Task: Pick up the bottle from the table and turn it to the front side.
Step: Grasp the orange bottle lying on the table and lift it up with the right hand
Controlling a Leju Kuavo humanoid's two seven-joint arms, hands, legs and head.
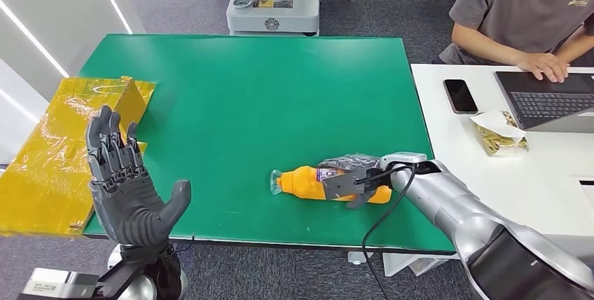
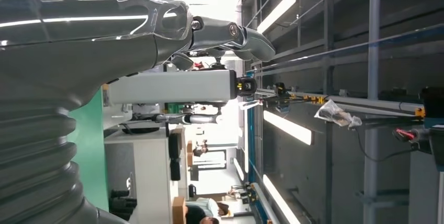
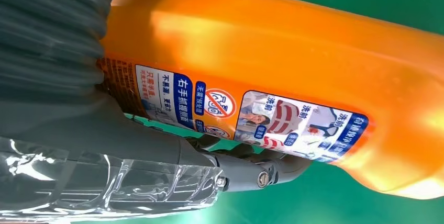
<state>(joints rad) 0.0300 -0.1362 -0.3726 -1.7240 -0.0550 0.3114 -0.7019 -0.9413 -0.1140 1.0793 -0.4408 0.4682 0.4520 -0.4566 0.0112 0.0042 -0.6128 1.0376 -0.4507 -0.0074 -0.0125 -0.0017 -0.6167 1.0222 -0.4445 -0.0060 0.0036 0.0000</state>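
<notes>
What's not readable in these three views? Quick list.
- Bottle middle, head view: covered by the right hand, so whether it is off the table is unclear.
- Bottle ends, right wrist view: cut off by the picture's edges.
- Label small print, right wrist view: too small.
- Left hand fingers, left wrist view: side-on and overlapping; grey cover up close.

The left hand (image 1: pixel 129 191), at the lower left of the head view, is dark grey, with segmented black fingers and a thick grey thumb. The right arm (image 1: pixel 483 226), at the lower right, is silver with a glossy black section near the frame's corner; a black cable runs along it. The right hand (image 1: pixel 354 177) has grey plates under a clear film. In the wrist views, each hand (image 3: pixel 78 130) shows a grey ribbed cover (image 2: pixel 36 150) and a screw (image 3: pixel 262 178).
</notes>
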